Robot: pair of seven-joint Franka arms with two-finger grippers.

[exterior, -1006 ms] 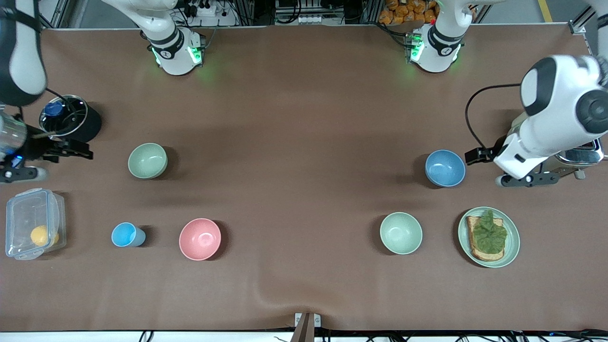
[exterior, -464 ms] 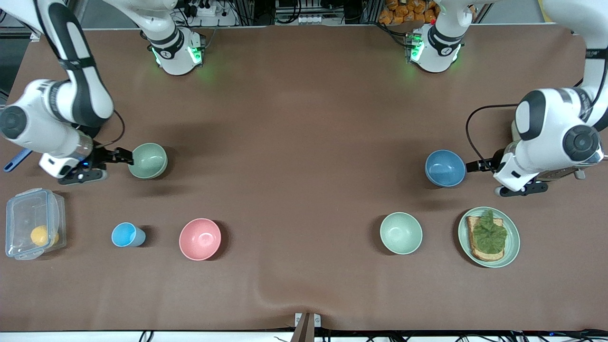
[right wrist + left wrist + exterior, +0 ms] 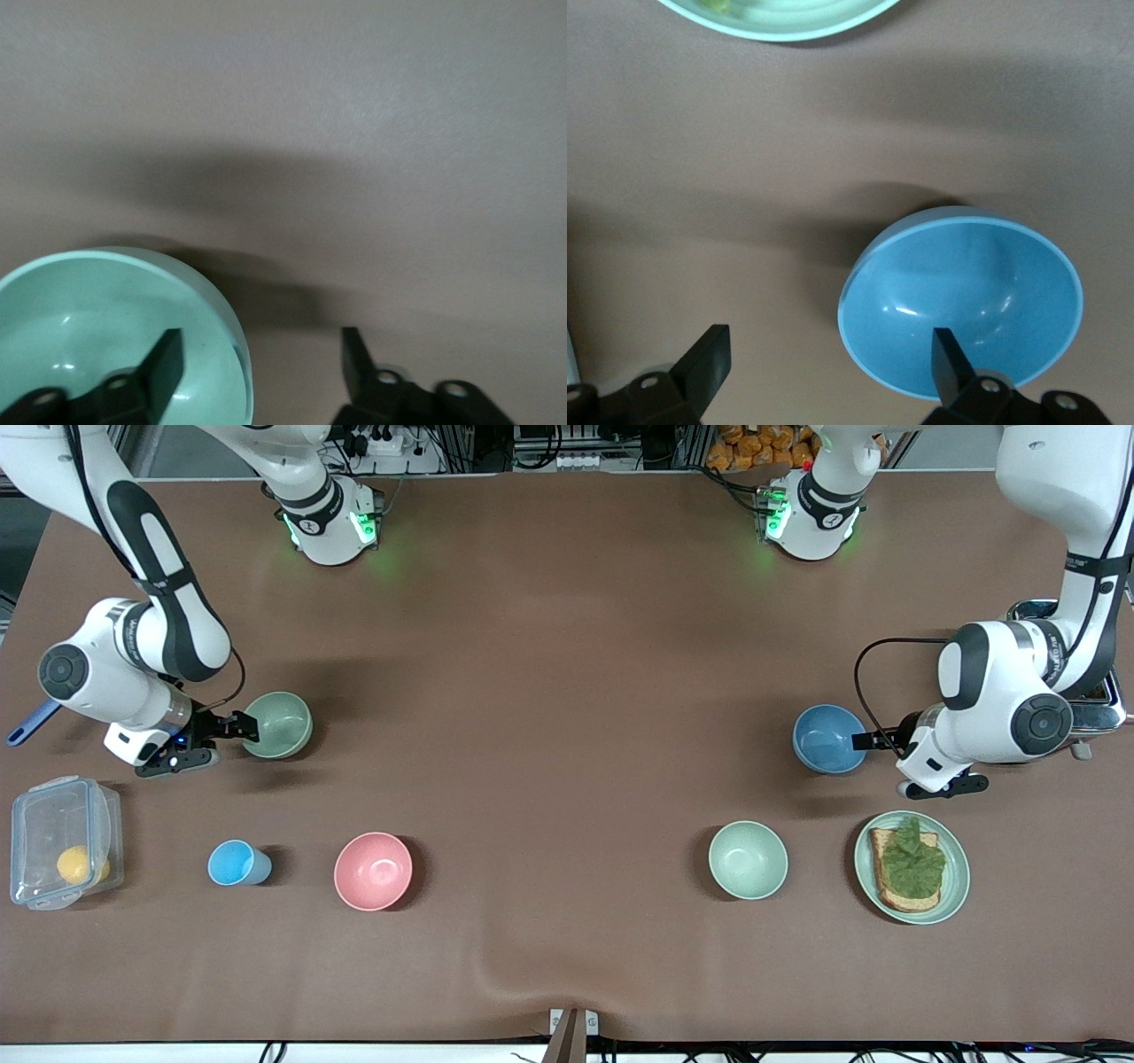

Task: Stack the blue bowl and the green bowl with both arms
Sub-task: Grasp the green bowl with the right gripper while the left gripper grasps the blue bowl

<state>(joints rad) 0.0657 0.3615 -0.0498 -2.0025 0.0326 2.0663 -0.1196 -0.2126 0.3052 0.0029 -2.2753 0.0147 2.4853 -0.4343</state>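
Brown table [image 3: 567, 691]: spread claws at both bowls' rims.

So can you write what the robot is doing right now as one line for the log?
left gripper: open, above round matte blue bowl rim | right gripper: open, straddling round sage-green bowl rim | bowls: on table, unstacked

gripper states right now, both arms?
Left tool: open, still above the blue bowl, one finger over it, the other beyond its rim; holding nothing.
Right tool: open, straddling the rim of the green bowl; holding nothing.
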